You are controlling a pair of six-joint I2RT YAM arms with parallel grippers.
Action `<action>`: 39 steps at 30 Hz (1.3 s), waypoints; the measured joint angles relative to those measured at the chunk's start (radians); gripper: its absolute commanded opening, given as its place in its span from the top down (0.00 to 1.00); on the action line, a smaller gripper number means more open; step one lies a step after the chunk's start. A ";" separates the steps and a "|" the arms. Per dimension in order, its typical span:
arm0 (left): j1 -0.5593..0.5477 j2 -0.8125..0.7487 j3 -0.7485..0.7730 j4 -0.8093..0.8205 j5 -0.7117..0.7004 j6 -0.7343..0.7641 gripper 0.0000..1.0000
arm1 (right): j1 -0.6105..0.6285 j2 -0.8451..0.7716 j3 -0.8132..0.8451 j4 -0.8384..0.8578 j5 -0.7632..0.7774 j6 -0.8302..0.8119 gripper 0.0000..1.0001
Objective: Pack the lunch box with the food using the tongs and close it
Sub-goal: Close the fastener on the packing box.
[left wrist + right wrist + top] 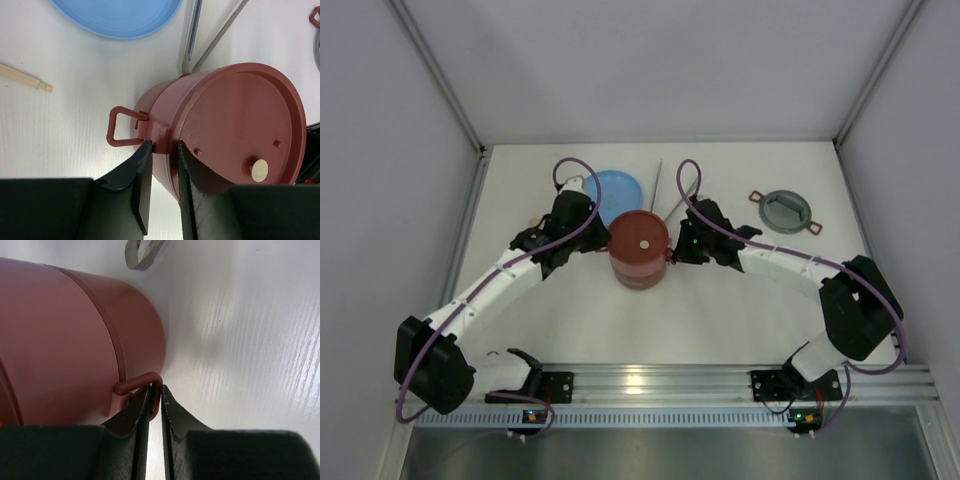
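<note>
The lunch box (639,250) stands in the middle of the table as a dusty-red stack with a flat maroon lid on top (235,115). A pale beige round piece (259,170) sits on that lid. No other food shows. My left gripper (164,147) is shut on the tab at the box's left rim, beside a red loop handle (119,127). My right gripper (156,392) is shut on the red loop handle (145,381) on the box's right side (60,340). The silver tongs (660,190) lie behind the box, their tip visible (142,252).
A light-blue plate (613,192) lies behind the box on the left. The grey red-handled top lid (786,212) rests at the right. A thin wooden stick (22,77) lies left of the box. White walls enclose the table.
</note>
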 measured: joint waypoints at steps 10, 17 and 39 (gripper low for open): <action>0.000 0.009 0.000 0.019 -0.003 0.014 0.78 | 0.061 -0.090 -0.093 0.024 0.001 0.026 0.89; 0.000 0.020 0.003 0.034 -0.009 0.031 0.74 | 0.118 -0.144 -0.129 0.028 -0.014 0.038 0.87; -0.001 0.052 0.017 0.061 0.020 0.006 0.75 | 0.223 -0.320 -0.171 -0.061 0.185 -0.015 0.87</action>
